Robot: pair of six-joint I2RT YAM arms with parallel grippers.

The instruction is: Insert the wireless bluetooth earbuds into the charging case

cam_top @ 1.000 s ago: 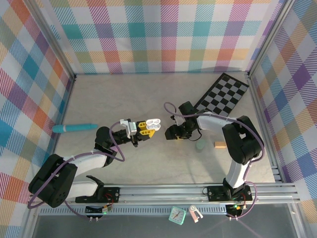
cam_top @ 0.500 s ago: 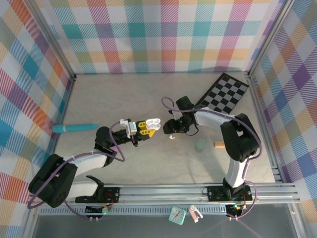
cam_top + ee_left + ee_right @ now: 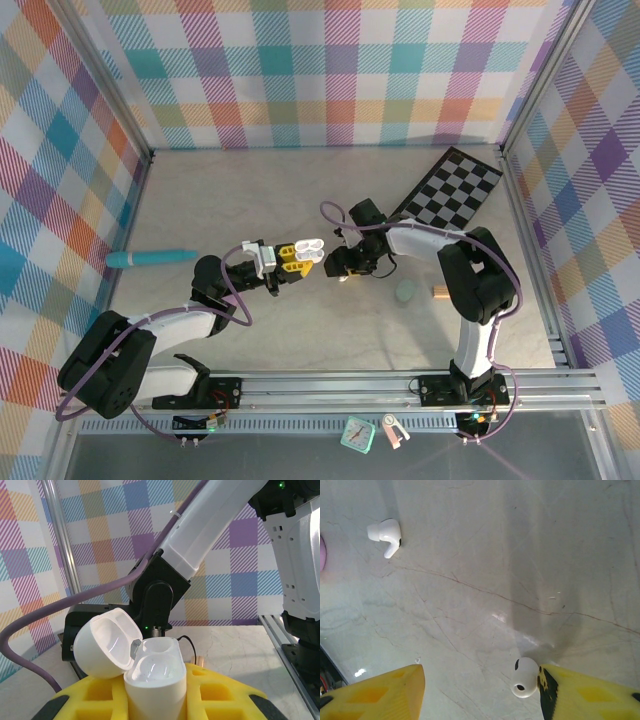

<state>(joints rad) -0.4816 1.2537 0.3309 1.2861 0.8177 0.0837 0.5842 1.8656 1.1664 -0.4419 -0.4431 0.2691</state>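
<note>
Change from a second ago: your right gripper (image 3: 338, 264) has slid left across the bench (image 3: 250, 200), nearer the case. Your left arm has stayed where it was.
Left gripper: your left gripper (image 3: 298, 259) is clamped tight on the white charging case (image 3: 155, 677), which stands upright between its yellow tips.
Case contents: the lid (image 3: 106, 641) hangs open to the left, and both wells show bare white plastic.
Right gripper: its yellow fingers (image 3: 380, 690) stand partly apart, low over the bench, gripping nothing.
Earbuds: one white earbud (image 3: 525, 678) lies on the bench between those fingers, touching the one on the right of the wrist view. A second white earbud (image 3: 385, 536) lies well apart, near a lilac thing (image 3: 321, 554) at the picture's edge.
Also on the bench: a mint green case (image 3: 404, 291), to the right of your right gripper.
</note>
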